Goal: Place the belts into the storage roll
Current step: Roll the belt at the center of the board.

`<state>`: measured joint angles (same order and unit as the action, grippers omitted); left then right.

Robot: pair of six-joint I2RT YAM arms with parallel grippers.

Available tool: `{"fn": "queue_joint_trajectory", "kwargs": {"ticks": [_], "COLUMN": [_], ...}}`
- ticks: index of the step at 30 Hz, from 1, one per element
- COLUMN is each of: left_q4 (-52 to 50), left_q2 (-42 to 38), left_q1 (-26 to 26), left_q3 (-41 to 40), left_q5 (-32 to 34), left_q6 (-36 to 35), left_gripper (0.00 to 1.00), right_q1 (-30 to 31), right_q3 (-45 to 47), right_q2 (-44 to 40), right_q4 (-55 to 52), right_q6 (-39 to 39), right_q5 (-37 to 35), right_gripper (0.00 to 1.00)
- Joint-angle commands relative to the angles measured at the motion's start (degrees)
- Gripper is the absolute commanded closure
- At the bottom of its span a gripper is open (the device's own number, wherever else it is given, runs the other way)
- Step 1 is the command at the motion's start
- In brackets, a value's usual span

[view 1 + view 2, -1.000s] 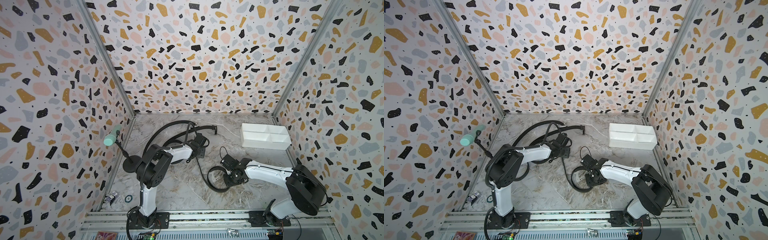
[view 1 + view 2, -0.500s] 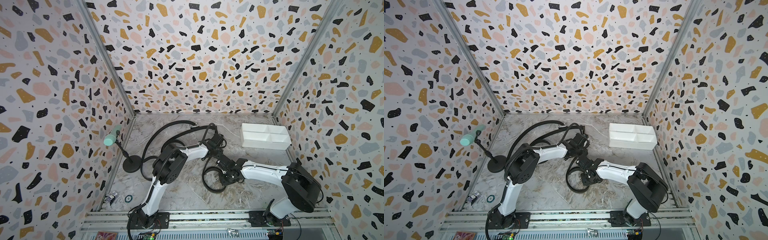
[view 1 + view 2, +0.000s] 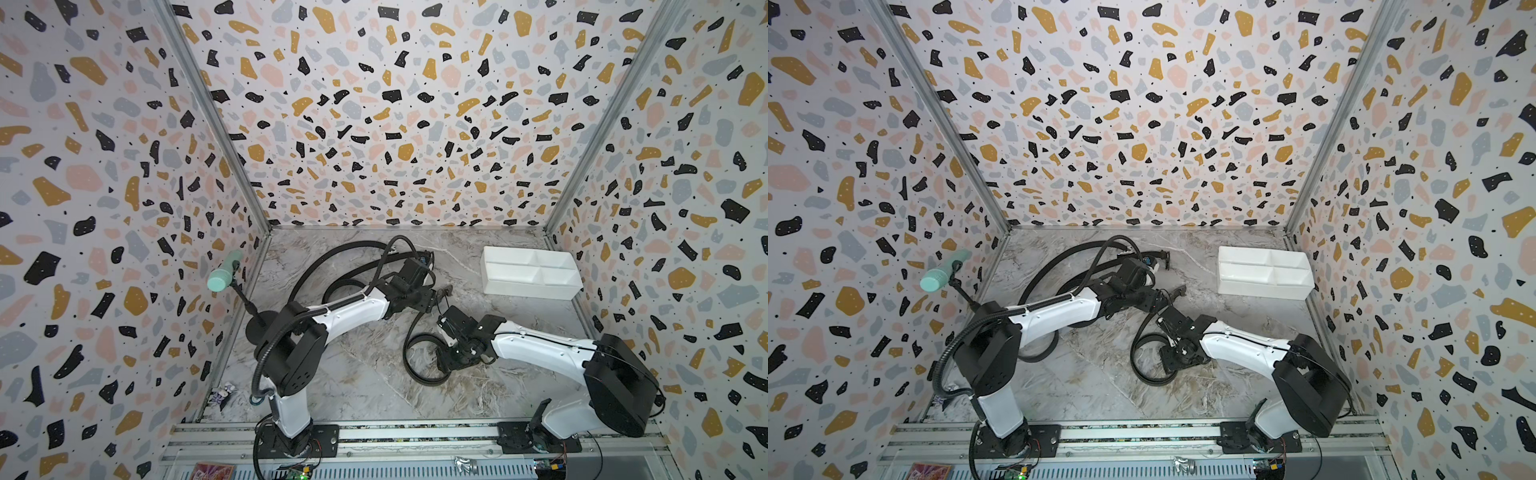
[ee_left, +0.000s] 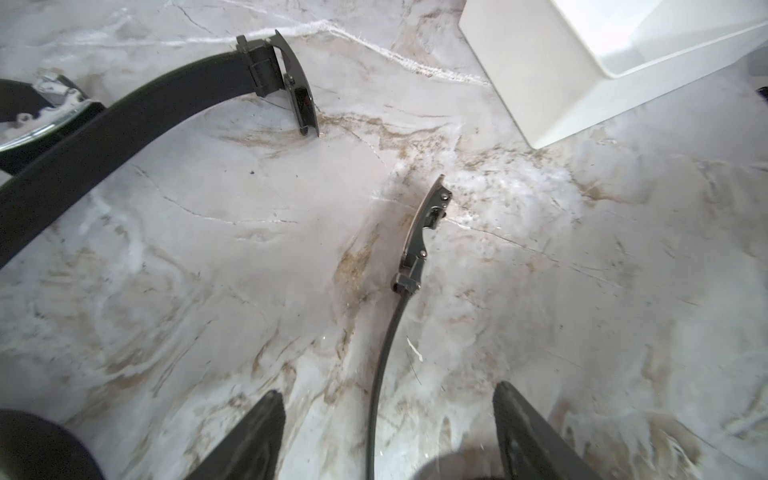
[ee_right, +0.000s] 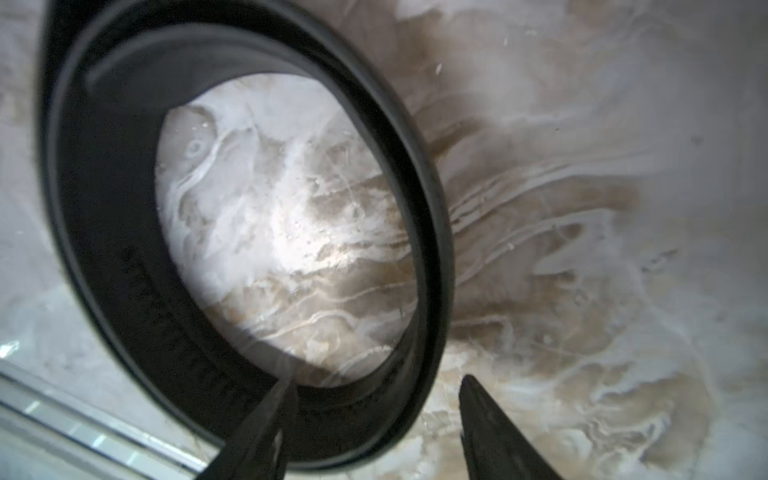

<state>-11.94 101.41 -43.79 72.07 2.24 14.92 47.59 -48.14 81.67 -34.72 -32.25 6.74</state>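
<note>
Black strap all over the marble-look table (image 3: 365,386) and none of it in the storage roll (image 3: 528,289) yet. That white divided tray sits at the far right, close to the right wall, and every compartment I can see in both top views looks bare. So I'd say we're on the very first belt, partway through getting it coiled and picked up.

That first belt (image 5: 104,249) lies mid-table. Its near part curls into a loop standing on edge, and its buckle (image 4: 424,224) lies farther off, toward the tray. The other two belts (image 4: 124,129) sprawl in long arcs at the far left, behind the left arm.

Left gripper (image 4: 388,390) is spread wide and low over the table, with the thin strap running between its fingers but touching neither as far as I can tell, so it's got hold of nothing. Right gripper (image 5: 376,382) is well apart too and straddles the loop's wall. It looks like one finger is inside the ring and one outside, not pinching.

Next move, I reckon: the right jaws close on that wall so the curl doesn't spring open, then lift and carry it far-right to a compartment. The trailing buckle end is the catch — the left arm probably has to tuck it in first.
</note>
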Motion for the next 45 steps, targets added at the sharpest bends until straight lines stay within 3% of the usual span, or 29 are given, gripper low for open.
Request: {"fn": "queue_joint_trajectory", "kwargs": {"ticks": [1,7,12,20,26,28,33,38,41,45], "left_q4": [-1.40,0.65,0.03,-1.16,0.58,1.37,4.02,4.20,4.48,3.70], "left_q2": [-2.17,-6.44,-5.62,-1.74,0.37,1.80,5.72,8.76,9.67,11.02], "left_q1": [-0.29,-1.44,-4.13,-6.40,-6.89,-6.90,-6.82,-5.35,-3.87,-2.46], "left_q3": [-5.78,-15.59,-16.17,-14.28,-14.66,-14.02,-11.90,-11.46,-12.17,-11.95], "left_q5": [0.62,0.00,1.66,2.68,4.17,5.65,9.65,12.76,13.18,13.51], "left_q6": [-1.07,-1.67,-4.04,-5.98,-5.08,-4.19,-1.21,2.55,4.70,6.26], "left_gripper": [0.24,0.20,0.16,0.13,0.14,0.17,0.29,0.46,0.48,0.49], "right_q1": [-2.70,-11.59,-17.19,-17.93,-17.26,-17.07,-17.09,-18.78,-19.59,-19.82], "right_q3": [-2.65,-6.84,-13.44,-29.54,-34.73,-34.42,-32.03,-24.30,-18.29,-9.91], "right_q2": [-3.68,-2.75,4.66,23.68,31.95,33.40,34.38,28.89,24.88,19.79], "right_q4": [-5.34,-5.01,1.84,5.34,5.90,6.02,6.54,7.10,7.37,7.90], "right_q6": [1.85,5.57,7.16,7.57,6.50,6.00,5.75,6.06,5.97,5.37], "right_q5": [1.66,0.13,-2.01,-3.69,-1.69,-1.27,-2.93,-4.50,-4.89,-4.90], "right_gripper": [0.29,0.17,0.12,0.09,0.10,0.14,0.36,0.54,0.61,0.62]}}
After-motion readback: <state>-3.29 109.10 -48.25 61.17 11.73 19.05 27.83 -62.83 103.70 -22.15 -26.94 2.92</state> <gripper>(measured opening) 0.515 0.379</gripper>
